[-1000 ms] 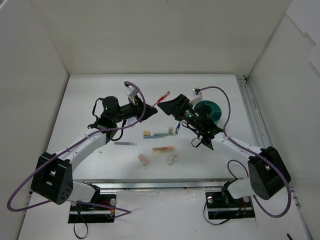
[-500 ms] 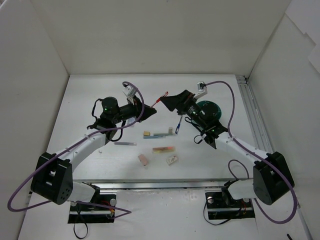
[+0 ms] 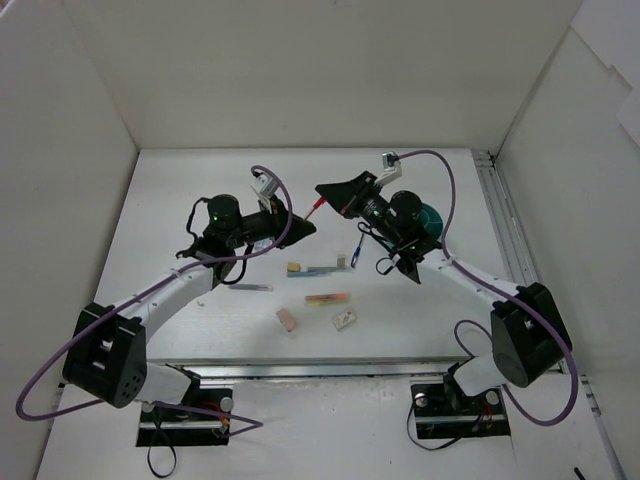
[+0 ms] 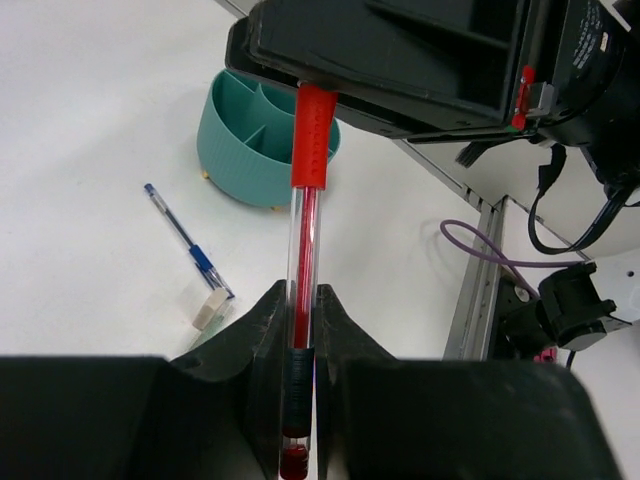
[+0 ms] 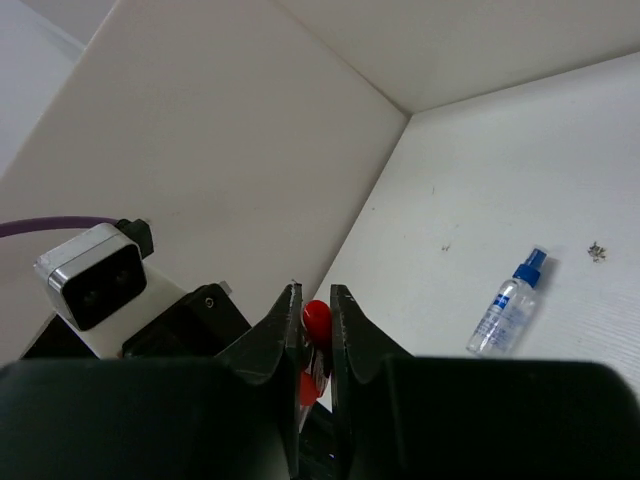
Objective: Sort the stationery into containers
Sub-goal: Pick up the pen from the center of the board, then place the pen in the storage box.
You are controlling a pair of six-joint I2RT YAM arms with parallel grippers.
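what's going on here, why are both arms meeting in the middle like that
It looks like a handover above the table. The left gripper is shut on one end of the red pen, and the right gripper is shut on its capped end, so both hold it at once. The teal bowl sits beside the right arm. A blue pen and a small bottle lie loose nearby.

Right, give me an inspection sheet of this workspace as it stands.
Surface: white table, no spills seen.
Job's things: red pen held in the air between both grippers; teal bowl at right; blue pen, grey pen, pink eraser, white eraser, stick, tan cube and bottle loose on the table.
Clutter: few dark specks.
Grippers: left gripper shut on the pen's barrel; right gripper shut on its capped end.
Cables: purple cable looped along each arm.
Surroundings: white walls; metal rail at right.
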